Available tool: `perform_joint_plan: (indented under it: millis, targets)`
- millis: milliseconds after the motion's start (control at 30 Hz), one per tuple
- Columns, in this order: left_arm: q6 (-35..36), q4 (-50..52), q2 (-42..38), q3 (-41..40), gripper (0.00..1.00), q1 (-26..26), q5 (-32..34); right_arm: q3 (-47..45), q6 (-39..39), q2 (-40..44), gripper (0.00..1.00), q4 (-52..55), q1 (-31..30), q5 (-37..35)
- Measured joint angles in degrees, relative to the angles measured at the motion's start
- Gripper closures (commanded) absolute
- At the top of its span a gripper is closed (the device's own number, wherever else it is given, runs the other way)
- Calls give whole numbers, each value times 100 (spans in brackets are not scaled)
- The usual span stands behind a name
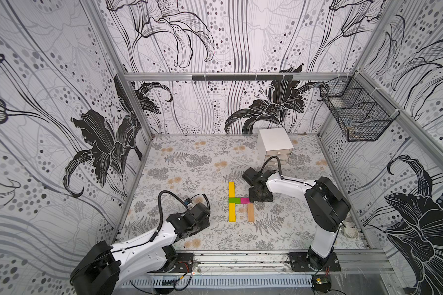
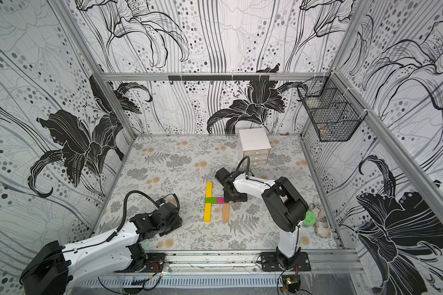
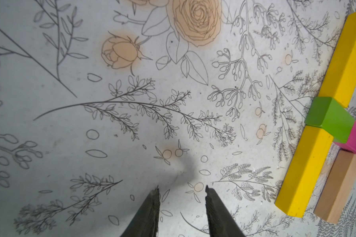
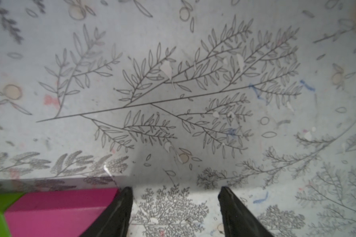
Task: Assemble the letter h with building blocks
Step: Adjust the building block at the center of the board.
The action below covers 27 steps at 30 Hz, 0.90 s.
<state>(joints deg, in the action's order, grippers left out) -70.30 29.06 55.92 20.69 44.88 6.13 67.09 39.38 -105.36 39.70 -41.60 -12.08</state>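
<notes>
Two grippers both stand with fingers parted and nothing between them; nearest, the left gripper (image 3: 182, 189) hovers over the floral-print table mat (image 1: 189, 163), left of the figure and apart from it. Mid-table lies the flat letter h (image 1: 239, 200): a long yellow block (image 1: 232, 212) and a long tan wood block (image 1: 251, 212) nearest, a short green block (image 1: 234, 200) touching a short magenta block (image 1: 244, 200), then a second long yellow block (image 1: 231, 189). The right gripper (image 4: 176, 190) sits just beside the magenta block's outer end, with a white three-drawer box (image 1: 274, 143) at the back.
</notes>
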Motion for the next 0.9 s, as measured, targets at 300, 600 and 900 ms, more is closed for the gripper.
perform_joint_plan:
  millis: [300,600,900]
  targets:
    - [4,-74,46,2,59,-22,2,-424,136,813,29,162,-7,-192]
    - [7,-229,146,15,60,-22,0,-925,243,894,30,105,-284,59]
    - [7,-223,138,15,60,-22,0,-778,284,601,30,-85,-356,227]
